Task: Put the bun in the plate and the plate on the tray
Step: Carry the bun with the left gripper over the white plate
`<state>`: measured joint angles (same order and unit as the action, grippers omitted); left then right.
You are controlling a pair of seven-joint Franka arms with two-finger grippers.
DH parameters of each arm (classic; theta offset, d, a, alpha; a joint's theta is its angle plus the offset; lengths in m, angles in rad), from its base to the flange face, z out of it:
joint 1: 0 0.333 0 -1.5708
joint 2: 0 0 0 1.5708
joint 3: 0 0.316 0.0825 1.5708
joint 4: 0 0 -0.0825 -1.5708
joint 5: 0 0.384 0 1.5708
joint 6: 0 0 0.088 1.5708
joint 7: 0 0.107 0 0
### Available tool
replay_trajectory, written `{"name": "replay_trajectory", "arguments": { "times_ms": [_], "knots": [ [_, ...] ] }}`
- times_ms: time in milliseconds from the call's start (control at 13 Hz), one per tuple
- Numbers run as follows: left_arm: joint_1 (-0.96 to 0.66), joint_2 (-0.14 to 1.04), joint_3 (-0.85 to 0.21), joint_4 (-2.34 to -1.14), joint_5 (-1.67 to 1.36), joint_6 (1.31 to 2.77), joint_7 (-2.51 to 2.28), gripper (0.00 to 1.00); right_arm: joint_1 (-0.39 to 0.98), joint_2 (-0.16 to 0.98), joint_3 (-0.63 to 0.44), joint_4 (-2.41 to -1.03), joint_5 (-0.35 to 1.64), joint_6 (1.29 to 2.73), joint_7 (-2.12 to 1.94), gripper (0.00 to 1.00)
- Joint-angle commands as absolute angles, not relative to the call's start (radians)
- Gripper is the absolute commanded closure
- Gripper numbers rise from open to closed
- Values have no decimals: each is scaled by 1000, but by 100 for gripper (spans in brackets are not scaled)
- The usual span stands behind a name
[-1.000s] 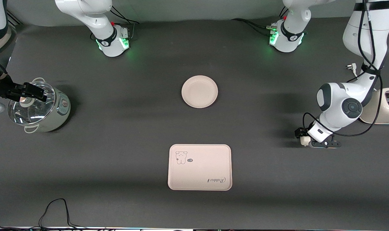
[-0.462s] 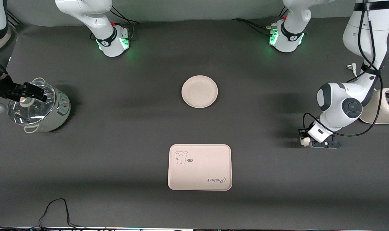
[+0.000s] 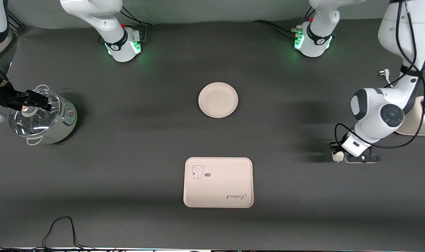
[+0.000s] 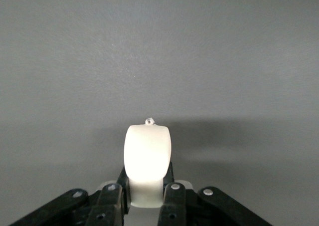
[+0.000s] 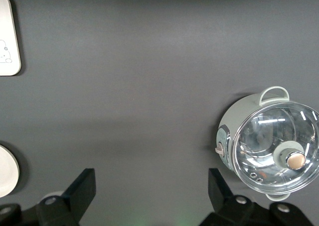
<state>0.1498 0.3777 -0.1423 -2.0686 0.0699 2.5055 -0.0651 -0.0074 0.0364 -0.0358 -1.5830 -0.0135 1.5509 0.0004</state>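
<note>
The small off-white bun is near the left arm's end of the table, and my left gripper is shut on it. In the left wrist view the bun sticks out from between the black fingers of the left gripper, low above the dark tabletop. The round cream plate lies in the middle of the table with nothing on it. Nearer the front camera lies the rectangular tray with the animal drawing, also bare. My right gripper waits open over the pot, and the right wrist view shows that right gripper holding nothing.
A pale green pot with a glass lid stands at the right arm's end, seen from above as the pot. A cream toaster sits at the left arm's end. A black cable lies by the table's front edge.
The left gripper's jaws closed on the bun, and the left arm then rose slightly with it. The right arm has not moved.
</note>
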Motion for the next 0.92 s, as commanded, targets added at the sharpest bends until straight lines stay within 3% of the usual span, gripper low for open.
{"name": "replay_trajectory", "arguments": {
  "times_ms": [0,231,462,846],
  "knots": [
    [135,220,-179,-2008,75,2216,-164,71,-5,18,-38,-1600,-17,1560,-17,0],
    [135,94,-254,-1956,29,1943,-222,68,-5,18,-38,-1600,-17,1560,-17,0],
    [135,-58,-372,-1953,-67,1791,-349,68,-5,17,-40,-1600,-17,1560,-17,0],
    [132,-103,-632,-1930,-123,1802,-662,69,-5,17,-40,-1600,-17,1559,-17,0]
  ]
}}
